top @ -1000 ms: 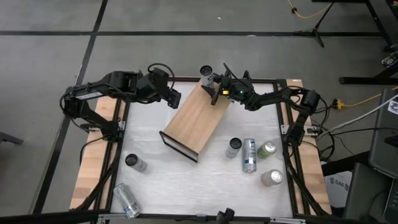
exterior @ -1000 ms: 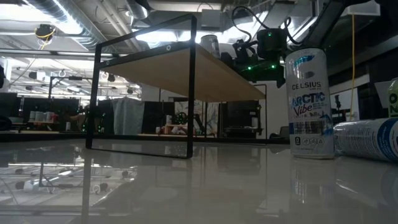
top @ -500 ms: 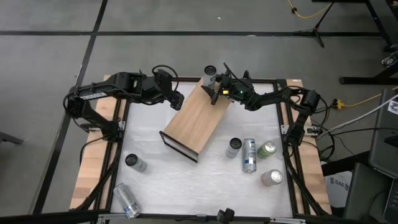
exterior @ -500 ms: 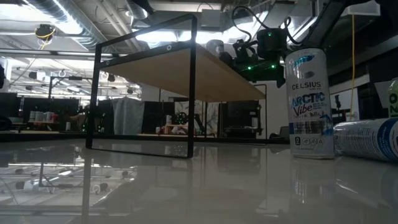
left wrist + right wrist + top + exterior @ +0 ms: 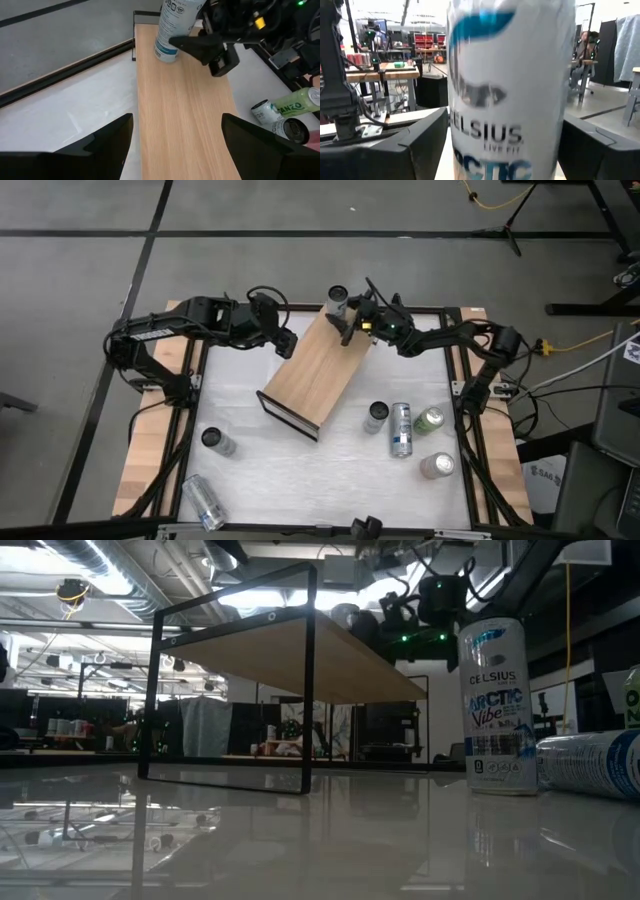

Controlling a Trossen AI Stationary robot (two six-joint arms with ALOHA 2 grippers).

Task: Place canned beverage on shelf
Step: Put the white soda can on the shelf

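- white can stands upright at the shelf's far end, where a second ago the right gripper clasped it.
- its jaws have widened and sit beside the can, holding nothing.
- left gripper, half open and empty, stays near the shelf's edge.
- placement looks done; withdrawal remains.

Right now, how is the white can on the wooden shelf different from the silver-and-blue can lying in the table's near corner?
The white can on the shelf stands upright; the silver-and-blue can lies on its side. The first sits on the light-wood shelf, between the right gripper fingers; the second lies alone on the tabletop. Both are tall, slim cans.
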